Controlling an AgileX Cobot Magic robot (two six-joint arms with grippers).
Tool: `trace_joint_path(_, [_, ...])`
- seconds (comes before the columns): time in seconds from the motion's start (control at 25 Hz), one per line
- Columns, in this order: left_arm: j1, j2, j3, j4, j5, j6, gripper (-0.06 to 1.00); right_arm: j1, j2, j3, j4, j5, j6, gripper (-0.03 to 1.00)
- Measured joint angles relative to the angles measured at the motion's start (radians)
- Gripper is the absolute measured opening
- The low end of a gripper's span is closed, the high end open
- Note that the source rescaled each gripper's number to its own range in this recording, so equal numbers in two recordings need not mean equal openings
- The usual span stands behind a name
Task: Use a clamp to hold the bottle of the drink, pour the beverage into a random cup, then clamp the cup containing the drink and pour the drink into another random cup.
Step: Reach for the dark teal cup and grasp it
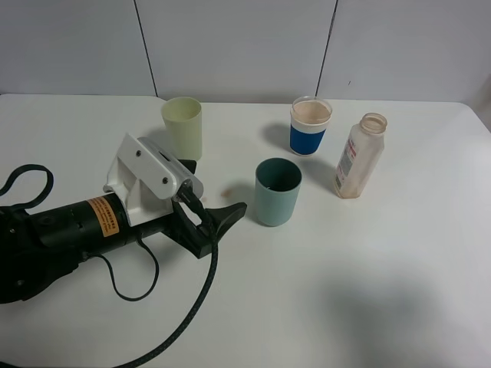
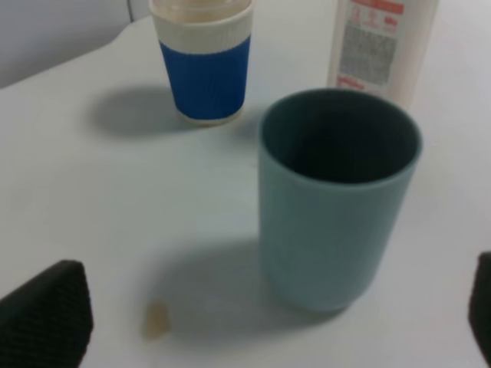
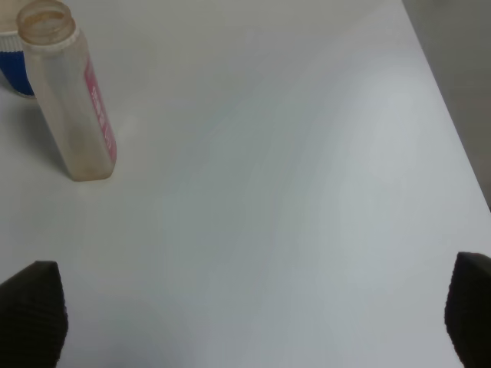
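An open, nearly empty clear bottle point(image 1: 359, 156) with a red and white label stands at the right; it also shows in the right wrist view point(image 3: 73, 100) and the left wrist view point(image 2: 381, 42). A blue and white cup point(image 1: 310, 126) point(image 2: 205, 65) holding a beige drink stands to its left. An empty teal cup point(image 1: 278, 192) point(image 2: 335, 199) stands in the middle and a pale green cup point(image 1: 182, 126) at the back left. My left gripper point(image 1: 219, 184) point(image 2: 261, 322) is open and empty, just short of the teal cup. My right gripper point(image 3: 249, 314) is open and empty, away from the bottle.
A small beige spot point(image 1: 227, 192) point(image 2: 156, 320) lies on the white table point(image 1: 368, 276) beside the teal cup. A black cable point(image 1: 192, 307) trails from the left arm to the front edge. A white wall stands behind the table.
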Motion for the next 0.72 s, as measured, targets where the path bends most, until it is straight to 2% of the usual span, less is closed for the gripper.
trace_joint_path(0.4, [0.000,0.114,0.004,0.107,-0.131,-0.033,1.00,0.000,0.000,0.000,0.000,0.000,0.000,1.00])
trace_joint_path(0.72, [0.000,0.202,0.004,0.123,-0.138,-0.036,1.00,0.000,0.000,0.000,0.000,0.000,0.000,1.00])
